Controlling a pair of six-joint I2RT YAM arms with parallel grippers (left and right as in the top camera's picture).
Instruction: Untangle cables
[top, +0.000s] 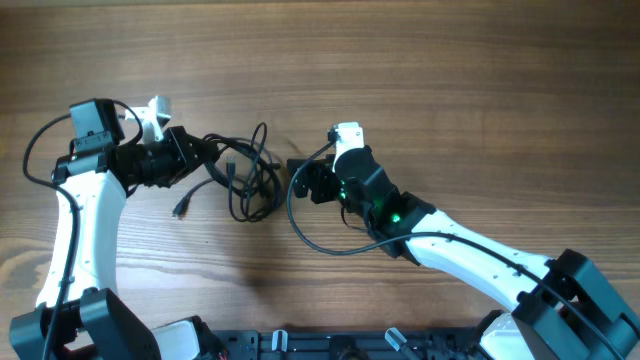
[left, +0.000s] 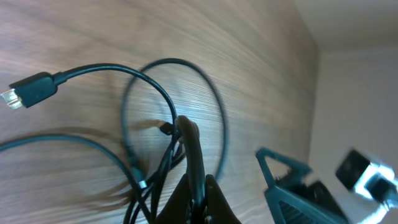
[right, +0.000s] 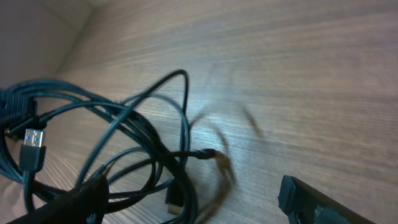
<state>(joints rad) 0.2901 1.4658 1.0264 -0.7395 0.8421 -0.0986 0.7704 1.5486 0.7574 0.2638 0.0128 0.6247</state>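
Several thin black flexible cables (top: 245, 175) hang bunched in one loose knot above the brown wood-grain tabletop (top: 450, 70). Loops overlap and strands cross, so separate cords can't be counted.

Left tool (top: 205, 150) is at the knot's left edge, touching it. In the left wrist view its dark fingers (left: 189, 155) are pressed together into one narrow point. Strands run against and around them, so it is pinching cable at the knot, as far as shows. From there one strand curves off to a black rectangular plug with a pale metal tip (left: 30, 90), hanging above the wood to the left of the knot in that view.

Overhead, a small dark plug end (top: 181, 208) trails out below-left of the knot, apart from the left tool.

Right tool (top: 303, 182) is just right of the knot, very near the outer loop. Whether they touch can't be told from overhead. In the right wrist view its two fingers are spread wide. One dark finger (right: 74, 202) sits low beside the strands. The other (right: 317, 202) is well clear of the knot, over bare wood. Nothing is gripped between them.

That view also shows a black plug with blue insert (right: 32, 149) at the knot's left side. A thin connector tip (right: 208, 152) pokes out of the knot's right side.
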